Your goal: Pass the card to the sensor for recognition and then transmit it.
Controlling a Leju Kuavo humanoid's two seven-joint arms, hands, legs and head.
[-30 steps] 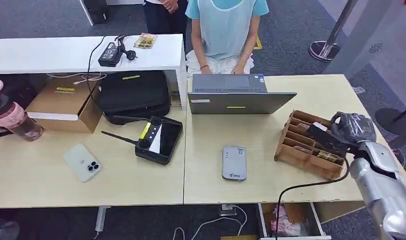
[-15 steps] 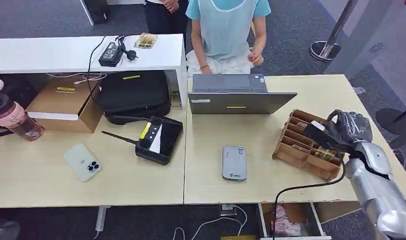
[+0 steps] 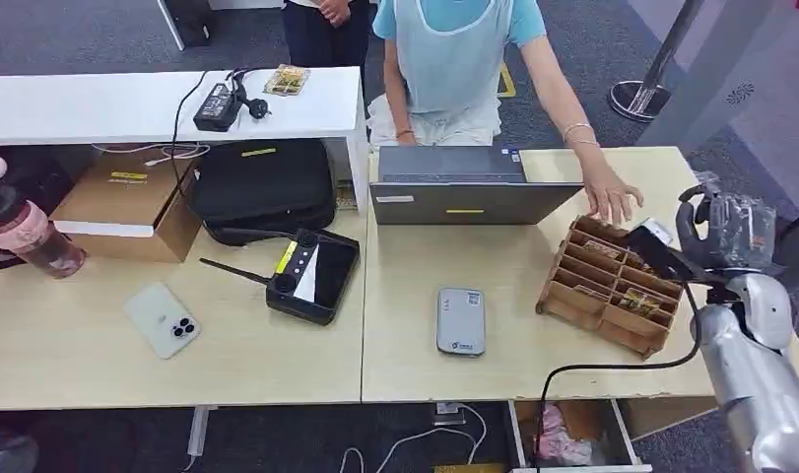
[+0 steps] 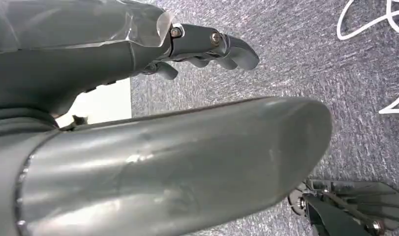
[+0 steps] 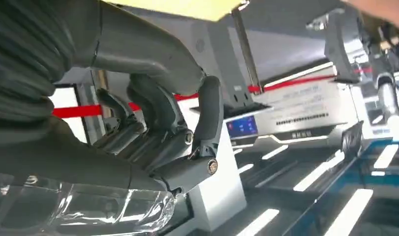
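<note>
hovering beside the wooden card rack, right robot hand holds nothing; left robot hand open, holding nothing; person's hand near rack.

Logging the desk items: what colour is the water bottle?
Pink water bottle, clearest in the head view.

Head view: bright, even overhead lighting; shadows on the surface are soft. Wrist views: slightly blurred, with specular glare on the left hand casing.

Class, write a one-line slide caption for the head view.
Robot's right hand hovers empty above the wooden organiser while a person's hand reaches over beside the laptop.
</note>
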